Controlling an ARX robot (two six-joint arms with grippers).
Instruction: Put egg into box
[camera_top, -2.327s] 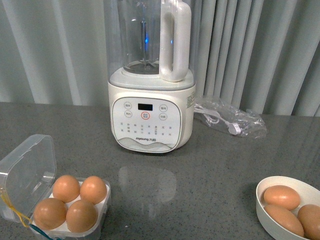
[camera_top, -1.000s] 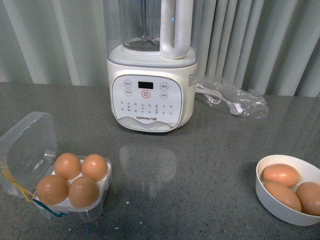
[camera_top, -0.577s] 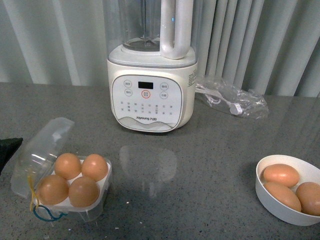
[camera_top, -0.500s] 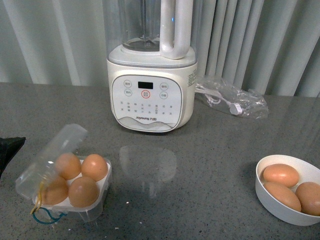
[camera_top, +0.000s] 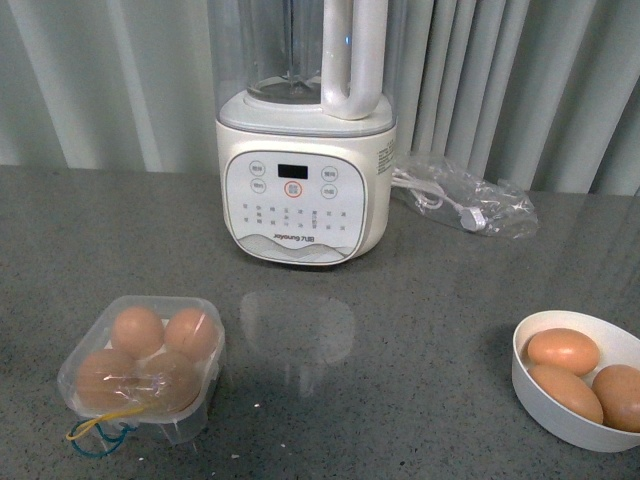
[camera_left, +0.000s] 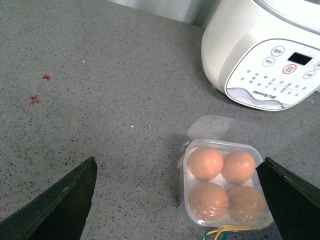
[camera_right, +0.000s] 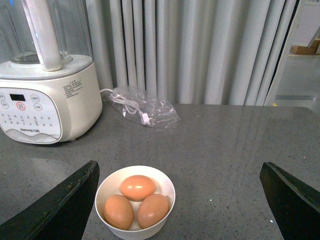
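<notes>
You see the clear lid, propped open half a second ago, now down over the box (camera_top: 140, 358) near the table's (camera_top: 400, 340) front-left with every cell filled, both grippers (camera_left: 180, 200) (camera_right: 180, 200) spread empty, so the egg (camera_top: 136, 330) is in.

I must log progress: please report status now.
Left gripper open, right gripper open, both empty. Egg box shut, four eggs inside. Nothing in the way.

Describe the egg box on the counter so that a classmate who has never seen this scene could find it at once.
Start at the big white blender at the back of the grey counter. Come forward and to the robot's left to the small clear plastic box, lid down over four brown eggs. Unlike the open white bowl of eggs opposite, it trails yellow and blue strings.
</notes>
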